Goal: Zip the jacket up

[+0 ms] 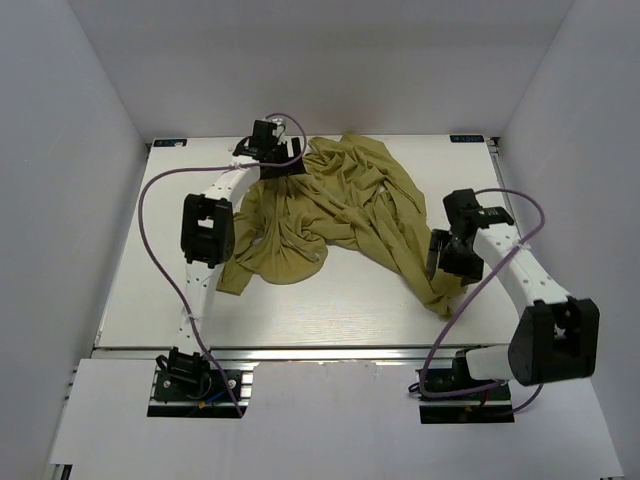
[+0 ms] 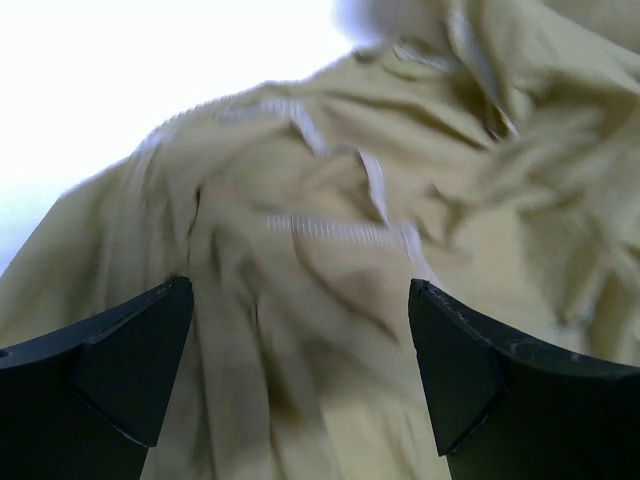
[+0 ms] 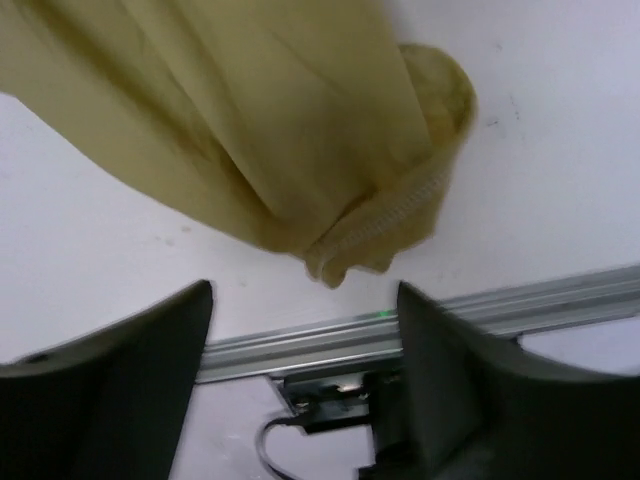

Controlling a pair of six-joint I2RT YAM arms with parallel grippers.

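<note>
The jacket (image 1: pixel 340 215) lies crumpled across the middle and far side of the bench (image 1: pixel 330 310). It looks thin, limp and light, likely to sag and slide, so grip the firmer zip tape (image 2: pixel 330 228). The left gripper (image 2: pixel 300 300) hangs released over that tape; the right gripper (image 3: pixel 305 300) is released too, with the zip-edged hem corner (image 3: pixel 385 225) just ahead

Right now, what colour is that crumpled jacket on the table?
Plain olive, mustard-green, no pattern. The jacket shows best in the top external view.
</note>
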